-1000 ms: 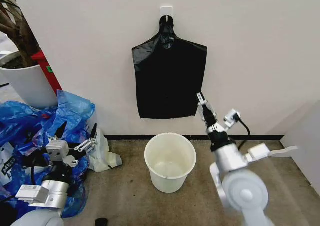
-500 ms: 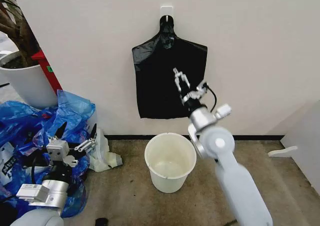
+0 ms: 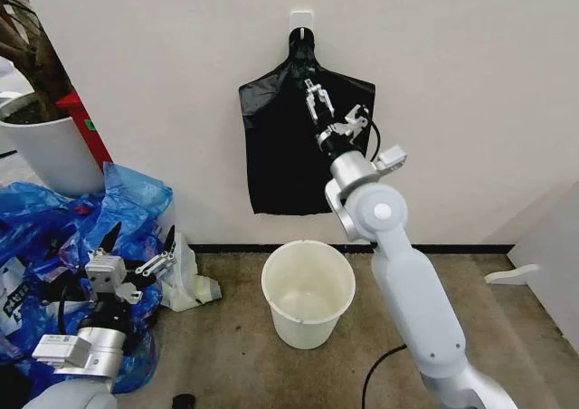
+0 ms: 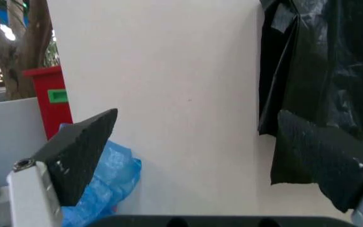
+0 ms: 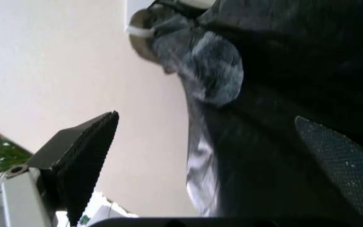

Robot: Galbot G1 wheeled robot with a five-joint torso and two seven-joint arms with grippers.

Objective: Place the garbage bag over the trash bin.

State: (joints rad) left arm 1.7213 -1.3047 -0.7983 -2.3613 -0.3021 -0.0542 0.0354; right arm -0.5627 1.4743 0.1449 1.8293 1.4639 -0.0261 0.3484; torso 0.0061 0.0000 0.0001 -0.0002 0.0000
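Observation:
A glossy, wrinkled black garbage bag (image 3: 289, 165) hangs flat on the wall from a white hook (image 3: 301, 20), gathered to a point at its top. My right gripper (image 3: 314, 97) is raised in front of the bag's upper part, just below the gathered neck, and is open. The right wrist view has the bag (image 5: 282, 94) close between the spread fingers of that gripper (image 5: 207, 118). The white trash bin (image 3: 308, 291) stands upright on the floor under the bag. My left gripper (image 3: 143, 228) waits open at lower left, and its wrist view catches the bag's edge (image 4: 332, 71).
Crumpled blue plastic bags (image 3: 54, 237) pile up at the left, with a white bag (image 3: 185, 282) beside them. A large white plant pot (image 3: 41, 147) and a red object (image 3: 86, 128) stand behind. A cable (image 3: 380, 373) lies on the floor by my right arm.
My right arm has swung up and to the left, from the lower right edge to the upper part of the hanging bag. The left arm has stayed put.

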